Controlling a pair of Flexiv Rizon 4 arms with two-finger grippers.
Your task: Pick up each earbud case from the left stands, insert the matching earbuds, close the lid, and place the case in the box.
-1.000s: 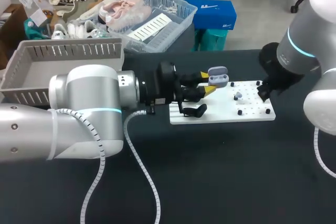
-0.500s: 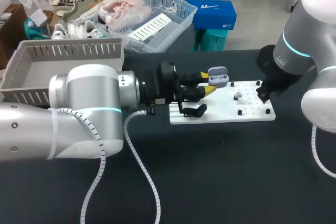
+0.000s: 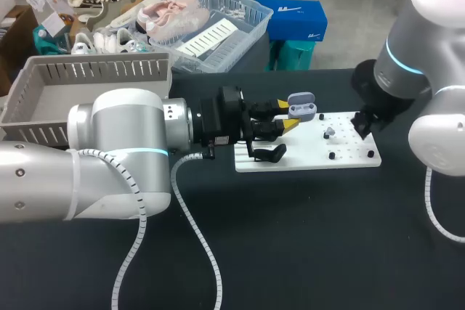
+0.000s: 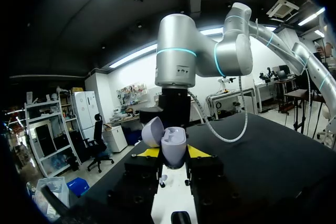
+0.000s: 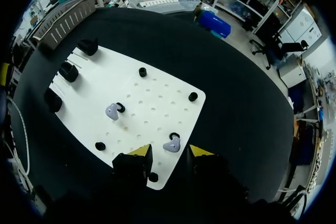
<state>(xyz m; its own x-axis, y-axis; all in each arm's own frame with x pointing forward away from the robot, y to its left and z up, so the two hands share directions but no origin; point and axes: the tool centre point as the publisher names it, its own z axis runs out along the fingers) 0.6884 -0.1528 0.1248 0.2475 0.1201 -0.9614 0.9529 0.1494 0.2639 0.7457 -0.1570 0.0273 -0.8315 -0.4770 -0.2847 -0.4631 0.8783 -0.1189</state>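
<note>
My left gripper (image 3: 290,116) is shut on a lavender earbud case (image 3: 301,107), held above the middle of the white board (image 3: 305,157). In the left wrist view the case (image 4: 172,149) stands upright between the yellow tips of that gripper (image 4: 173,153), its lid (image 4: 152,131) swung open. My right gripper (image 5: 169,151) hangs open over the board's (image 5: 157,93) near edge. One lavender earbud (image 5: 172,144) lies between its tips, with gaps on both sides. A second earbud (image 5: 112,111) lies further in on the board. From the head view my right gripper (image 3: 361,127) is over the board's right end.
Black pegs (image 5: 193,96) dot the board, and black case stands (image 5: 68,71) line its left end. A grey slatted box (image 3: 87,92) sits at the table's back left behind my left arm. Dark tabletop surrounds the board.
My right arm has shifted slightly left toward the board and its fingers have narrowed a little. My left arm and the case have stayed still.
</note>
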